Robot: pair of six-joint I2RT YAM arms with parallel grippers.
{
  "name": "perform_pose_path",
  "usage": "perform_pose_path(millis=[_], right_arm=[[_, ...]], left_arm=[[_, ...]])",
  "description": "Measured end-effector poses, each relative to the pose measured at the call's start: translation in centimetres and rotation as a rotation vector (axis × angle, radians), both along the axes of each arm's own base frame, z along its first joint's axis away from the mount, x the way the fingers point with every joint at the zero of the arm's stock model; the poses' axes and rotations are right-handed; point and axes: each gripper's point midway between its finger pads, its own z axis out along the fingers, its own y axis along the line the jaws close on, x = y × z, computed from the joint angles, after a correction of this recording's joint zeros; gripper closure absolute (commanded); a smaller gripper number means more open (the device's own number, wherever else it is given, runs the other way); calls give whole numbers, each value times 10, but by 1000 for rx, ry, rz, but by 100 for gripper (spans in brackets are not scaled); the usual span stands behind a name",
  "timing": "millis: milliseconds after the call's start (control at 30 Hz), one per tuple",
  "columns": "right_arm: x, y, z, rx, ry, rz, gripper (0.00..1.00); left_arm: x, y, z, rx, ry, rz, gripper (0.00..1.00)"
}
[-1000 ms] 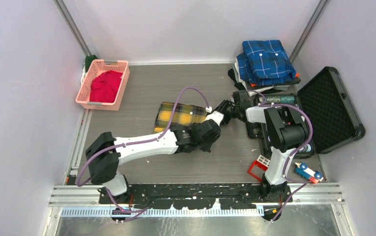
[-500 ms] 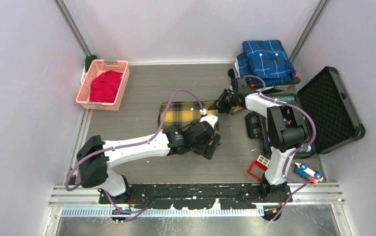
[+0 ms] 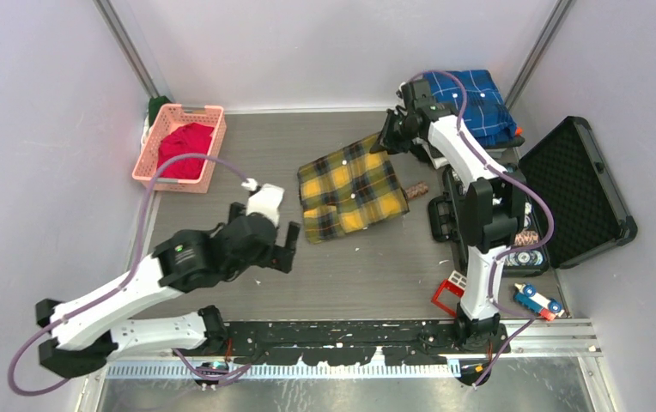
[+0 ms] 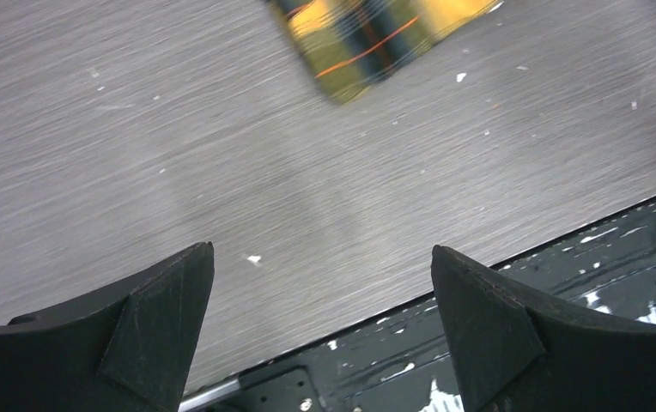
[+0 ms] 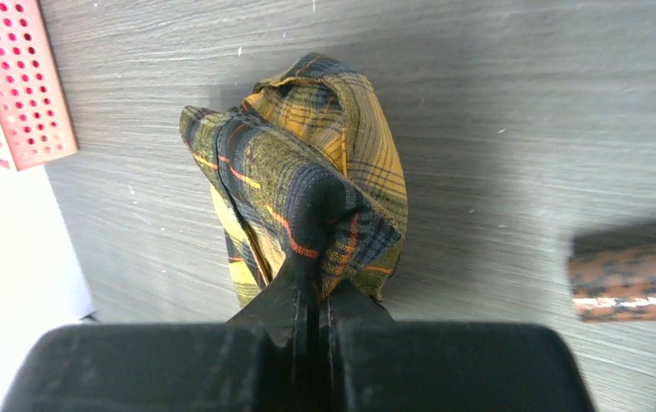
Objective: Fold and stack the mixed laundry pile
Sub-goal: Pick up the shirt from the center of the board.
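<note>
The yellow plaid shirt [image 3: 355,184] hangs folded from the right gripper over the middle of the counter [image 3: 256,154], a little toward the far edge. It hangs on a slant, with one corner drawn up toward the far right corner. The right gripper [image 5: 314,287] is clamped on that raised corner. In the right wrist view its fingers are pressed together with a bunched fold of cloth between them, and the rest of the shirt hangs away toward the top edge. The shirt's longer side appears to run from the held corner down toward the near left. The left gripper [image 4: 320,257] hovers empty over bare counter with its fingers wide apart, near the near edge. From there the shirt lies ahead and to the right, and only its nearest corner shows at the top of the left wrist view. Judging by this, the left arm is the nearer one to the loose near corner, but it is moving away from the shirt. The red T-shirt [image 3: 183,148] sits in the basket [image 3: 214,146] at the far left corner, well apart from both arms. A blue shirt [image 3: 483,99] rests at the far right corner.
</note>
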Motion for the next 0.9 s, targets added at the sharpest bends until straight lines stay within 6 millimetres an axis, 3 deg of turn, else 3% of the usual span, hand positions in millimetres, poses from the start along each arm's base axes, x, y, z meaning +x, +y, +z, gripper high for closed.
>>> perform_pose_path(millis=[133,267,433,500,733,900], right_arm=[[14,-10,26,-85,-58,27,99],[26,-20,62,-155,-136,52,99],[39,-33,112,-208,-271,71,99],[41,-40,124,-227,-311,75,99],[46,-66,134,-295,-367,110,99],[51,-86,160,-383,-473,141,99]], left_arm=[[-7,38,-6,16,-39,40,0],[-11,60,-22,73,-41,68,0],[-14,65,-32,71,-44,59,0],[-15,67,-38,69,-44,55,0],[-17,71,-42,57,-56,50,0],[-17,71,-39,41,-64,50,0]])
